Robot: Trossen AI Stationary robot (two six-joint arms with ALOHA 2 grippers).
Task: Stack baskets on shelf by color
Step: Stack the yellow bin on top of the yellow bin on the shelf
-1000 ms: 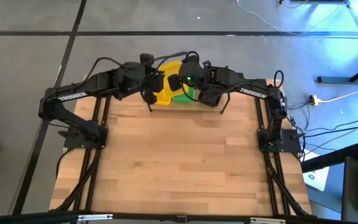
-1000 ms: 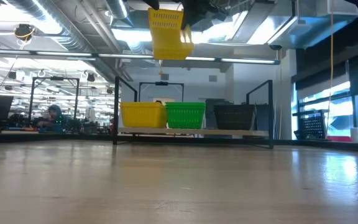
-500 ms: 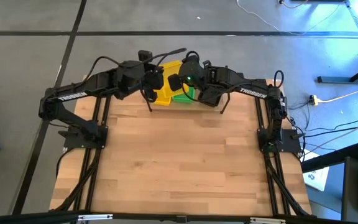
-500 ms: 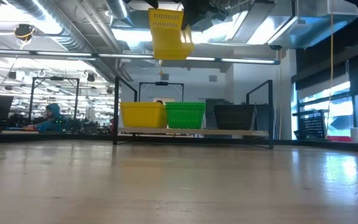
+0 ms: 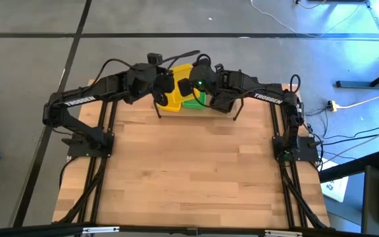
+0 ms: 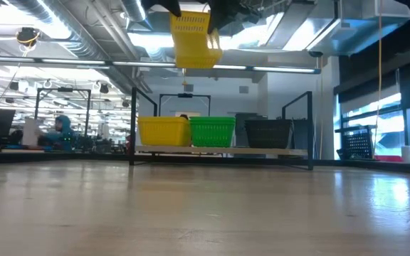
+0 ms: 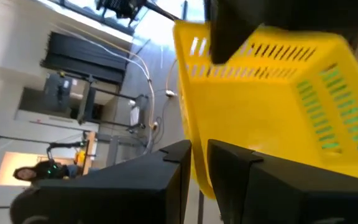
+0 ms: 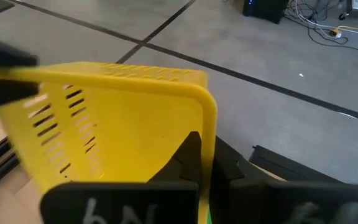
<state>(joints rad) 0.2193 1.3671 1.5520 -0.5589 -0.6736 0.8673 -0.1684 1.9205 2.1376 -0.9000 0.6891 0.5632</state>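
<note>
Altogether two yellow baskets (image 6: 191, 39), one green basket (image 6: 212, 131), one black basket (image 6: 267, 133).

Robotics lab or open workshop. Two arms bolted to a wooden table (image 5: 176, 171) on a grey concrete floor (image 5: 31, 72), loose cables (image 5: 354, 141) beside it. Exposed ceiling ducts (image 6: 84, 28), strip lights, workbenches with a seated person (image 6: 61, 131), big windows (image 6: 376, 117).

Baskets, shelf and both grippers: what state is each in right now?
Held yellow basket: lifted high, tilted, gripped by the right gripper.
Yellow basket on shelf: upright, left.
Green basket: upright, middle.
Black basket: upright, right.
Shelf: upright.
Left gripper: slightly open at the rim.
Right gripper: shut on the rim.
</note>
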